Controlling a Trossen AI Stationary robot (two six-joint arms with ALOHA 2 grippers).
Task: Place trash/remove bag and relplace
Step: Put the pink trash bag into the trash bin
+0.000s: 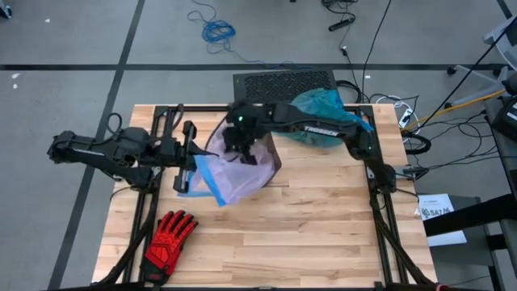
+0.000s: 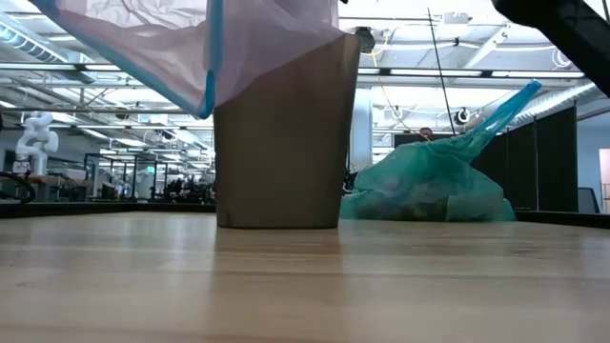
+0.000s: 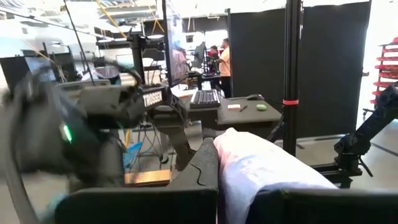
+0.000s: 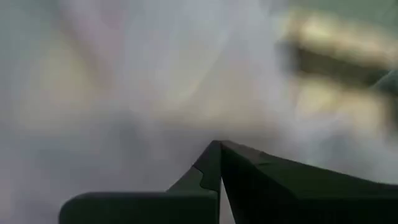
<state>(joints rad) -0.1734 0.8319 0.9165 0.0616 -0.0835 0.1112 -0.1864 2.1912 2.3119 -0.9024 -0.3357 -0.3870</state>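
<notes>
Lilac plastic, the fresh liner, drapes over the brown bin at mid-table while the full teal-green bag sits knotted at the far edge, well apart, so I judge I am on the replacement step. My left gripper is pressed together, pinching the liner's blue-rimmed edge. My right gripper is closed too, down among the liner folds; whether it pinches film I cannot tell. I want to pull the rim evenly outward and down around the bin's lip, keeping tension low so the thin film neither tears nor tips the bin.
</notes>
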